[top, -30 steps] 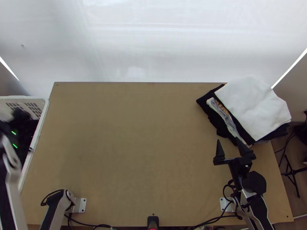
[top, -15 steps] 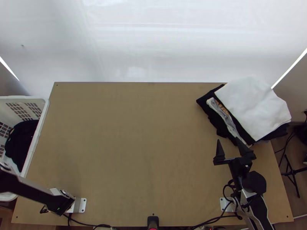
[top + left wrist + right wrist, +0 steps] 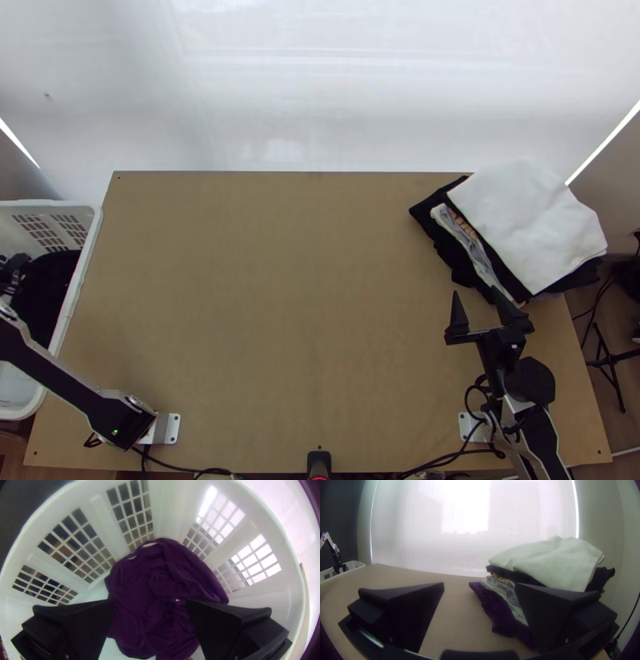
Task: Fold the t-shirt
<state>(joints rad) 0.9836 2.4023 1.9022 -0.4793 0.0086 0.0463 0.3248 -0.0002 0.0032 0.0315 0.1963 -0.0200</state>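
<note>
1. Top view: my landmark is the white basket point(image 3: 98, 220), beside the table point(image 3: 280, 280), with a dark shirt point(image 3: 52, 280) bunched in it. My left gripper point(image 3: 13, 270) is at the basket; my right gripper point(image 3: 476, 293), across the table from it, has its fingers spread near a stack of clothes point(image 3: 436, 236).
2. Left wrist view: I see the shirt as purple, low inside the basket, beyond my left gripper's point(image 3: 150, 601) widely parted fingers.
3. Right wrist view: white cloth point(image 3: 550, 561) tops the stack, well apart from the basket.
</note>
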